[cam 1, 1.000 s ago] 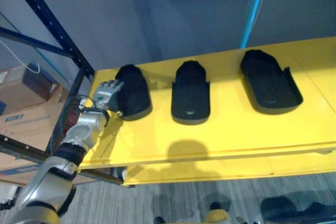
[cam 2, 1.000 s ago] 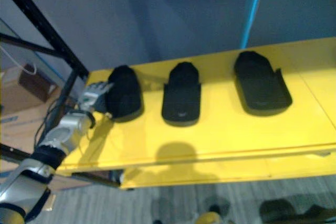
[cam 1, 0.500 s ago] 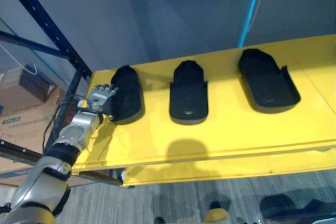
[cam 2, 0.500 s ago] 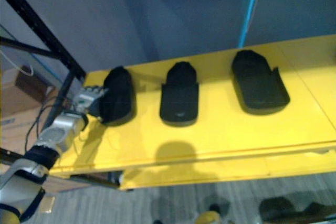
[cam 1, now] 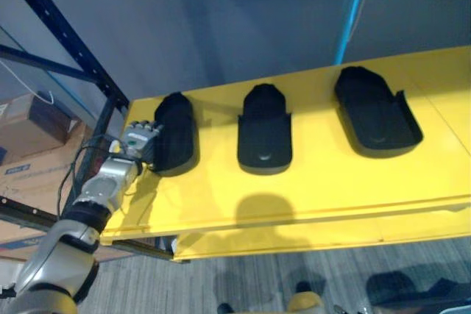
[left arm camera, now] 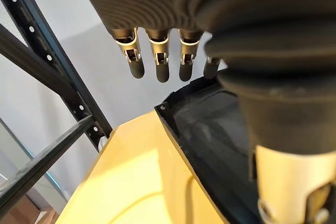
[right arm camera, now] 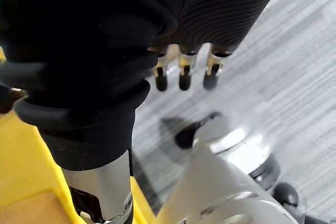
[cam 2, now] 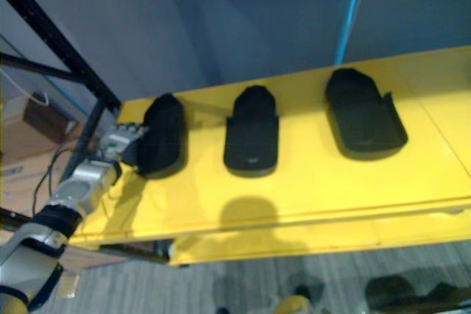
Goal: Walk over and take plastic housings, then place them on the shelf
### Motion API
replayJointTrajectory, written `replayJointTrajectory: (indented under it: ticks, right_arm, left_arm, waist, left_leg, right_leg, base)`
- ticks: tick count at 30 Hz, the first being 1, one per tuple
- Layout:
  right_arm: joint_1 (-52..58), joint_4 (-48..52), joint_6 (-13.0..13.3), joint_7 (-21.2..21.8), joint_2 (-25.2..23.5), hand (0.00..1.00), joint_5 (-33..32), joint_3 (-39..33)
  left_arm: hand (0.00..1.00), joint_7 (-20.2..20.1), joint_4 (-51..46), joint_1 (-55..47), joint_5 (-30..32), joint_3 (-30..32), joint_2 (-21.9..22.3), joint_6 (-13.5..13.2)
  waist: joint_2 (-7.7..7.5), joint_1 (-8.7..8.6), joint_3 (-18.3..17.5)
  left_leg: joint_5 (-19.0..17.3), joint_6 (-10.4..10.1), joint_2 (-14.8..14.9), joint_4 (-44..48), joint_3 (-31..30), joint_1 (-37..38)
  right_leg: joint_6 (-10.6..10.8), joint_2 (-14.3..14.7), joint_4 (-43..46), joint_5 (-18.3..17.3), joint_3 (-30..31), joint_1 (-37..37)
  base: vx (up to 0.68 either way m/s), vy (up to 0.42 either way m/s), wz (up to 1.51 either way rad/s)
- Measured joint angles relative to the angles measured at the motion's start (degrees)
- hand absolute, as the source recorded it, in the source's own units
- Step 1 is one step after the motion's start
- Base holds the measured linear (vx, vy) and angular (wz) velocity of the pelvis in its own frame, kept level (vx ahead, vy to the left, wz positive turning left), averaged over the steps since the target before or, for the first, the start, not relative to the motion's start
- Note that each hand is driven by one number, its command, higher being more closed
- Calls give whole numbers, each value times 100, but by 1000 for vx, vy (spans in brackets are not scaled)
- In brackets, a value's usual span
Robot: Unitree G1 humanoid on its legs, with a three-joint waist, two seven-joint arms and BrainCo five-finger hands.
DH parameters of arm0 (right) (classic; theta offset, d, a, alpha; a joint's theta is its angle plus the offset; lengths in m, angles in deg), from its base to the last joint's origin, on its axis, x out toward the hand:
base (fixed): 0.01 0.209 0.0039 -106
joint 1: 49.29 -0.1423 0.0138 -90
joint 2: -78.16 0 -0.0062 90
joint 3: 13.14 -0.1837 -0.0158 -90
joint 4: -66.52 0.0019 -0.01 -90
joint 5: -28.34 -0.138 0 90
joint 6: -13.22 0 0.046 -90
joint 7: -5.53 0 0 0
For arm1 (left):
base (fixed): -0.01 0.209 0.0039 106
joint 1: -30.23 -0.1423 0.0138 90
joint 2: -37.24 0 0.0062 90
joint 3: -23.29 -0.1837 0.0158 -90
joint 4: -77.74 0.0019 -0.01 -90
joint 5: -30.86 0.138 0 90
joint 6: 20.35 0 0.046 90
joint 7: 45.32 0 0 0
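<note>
Three black plastic housings lie in a row on the yellow shelf (cam 1: 316, 189): a left one (cam 1: 175, 134), a middle one (cam 1: 265, 131) and a larger right one (cam 1: 377, 112). My left hand (cam 1: 138, 139) is at the left housing's left side, close against it. In the left wrist view its fingers (left arm camera: 157, 66) hang straight past the housing's rim (left arm camera: 210, 124) and curl round nothing, so the hand is open. My right hand (right arm camera: 181, 74) hangs low over the grey floor with relaxed fingers and holds nothing.
A dark blue rack upright (cam 1: 66, 31) slants along the shelf's left end. Cardboard boxes (cam 1: 29, 145) are stacked beyond the rack's left end. A blue vertical pipe (cam 1: 352, 12) runs up the grey wall behind the shelf. Grey floor (cam 1: 221, 284) lies below.
The left housing has shifted a little to the left and turned straighter on the shelf. My left hand has drawn back slightly leftward alongside it. The other two housings stay put.
</note>
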Motion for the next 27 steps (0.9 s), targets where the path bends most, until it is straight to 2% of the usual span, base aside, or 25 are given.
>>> replayJointTrajectory:
  ticks: [27]
  right_arm:
    - [38,0,-26,2,32,0,4,153]
  left_arm:
    - [0,104,461,-54,213,119,0,133]
  waist:
    - [13,-8,6]
  left_leg:
    - [0,0,0,1,52,12]
  right_leg:
    - [0,2,82,0,95,-83]
  base:
    - [-1,0,-1]
